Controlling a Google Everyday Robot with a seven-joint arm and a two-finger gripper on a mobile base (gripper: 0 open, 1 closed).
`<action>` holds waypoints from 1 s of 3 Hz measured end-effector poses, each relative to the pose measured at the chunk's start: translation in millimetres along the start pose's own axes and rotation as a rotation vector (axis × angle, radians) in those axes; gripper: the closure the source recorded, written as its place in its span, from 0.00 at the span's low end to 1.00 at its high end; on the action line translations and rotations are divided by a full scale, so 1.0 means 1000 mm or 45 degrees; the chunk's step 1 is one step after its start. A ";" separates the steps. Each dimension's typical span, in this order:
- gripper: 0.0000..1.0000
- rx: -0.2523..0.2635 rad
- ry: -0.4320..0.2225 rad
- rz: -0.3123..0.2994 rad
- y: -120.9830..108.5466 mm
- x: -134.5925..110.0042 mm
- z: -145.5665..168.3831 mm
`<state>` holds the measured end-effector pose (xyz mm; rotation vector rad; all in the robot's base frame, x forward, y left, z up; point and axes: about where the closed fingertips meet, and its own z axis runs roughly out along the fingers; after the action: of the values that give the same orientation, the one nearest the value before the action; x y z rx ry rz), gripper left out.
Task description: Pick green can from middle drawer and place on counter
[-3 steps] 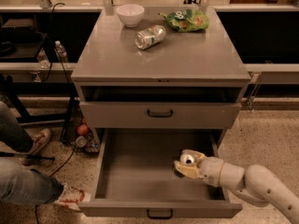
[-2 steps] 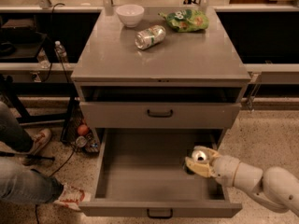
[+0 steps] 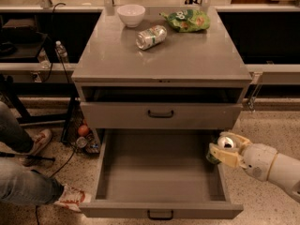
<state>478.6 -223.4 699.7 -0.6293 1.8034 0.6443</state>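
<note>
The middle drawer [image 3: 159,209] is pulled wide open, and its grey floor is bare. My gripper [image 3: 220,152] is over the drawer's right wall, near its back corner. Its cream fingers [image 3: 228,157] are shut around the green can [image 3: 212,158]. The can's dark green body shows below the fingers and its silver top above them, and it is lifted off the drawer floor. The counter [image 3: 187,55] is the flat grey cabinet top behind and above the gripper.
On the counter stand a white bowl [image 3: 131,14], a green snack bag [image 3: 186,20] and a pale dented can [image 3: 151,36] lying on its side. The shallower drawer [image 3: 160,114] above is closed. A person's legs and shoes [image 3: 37,142] are at the left.
My gripper has moved right and upward with the can, from the drawer's inside right part to above its right wall.
</note>
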 end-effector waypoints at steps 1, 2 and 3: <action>1.00 0.000 0.000 0.000 0.000 0.000 0.000; 1.00 -0.020 0.008 -0.073 0.002 -0.035 0.000; 1.00 -0.002 0.044 -0.191 -0.004 -0.106 -0.014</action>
<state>502.8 -224.5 804.0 -0.7729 1.7683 0.5360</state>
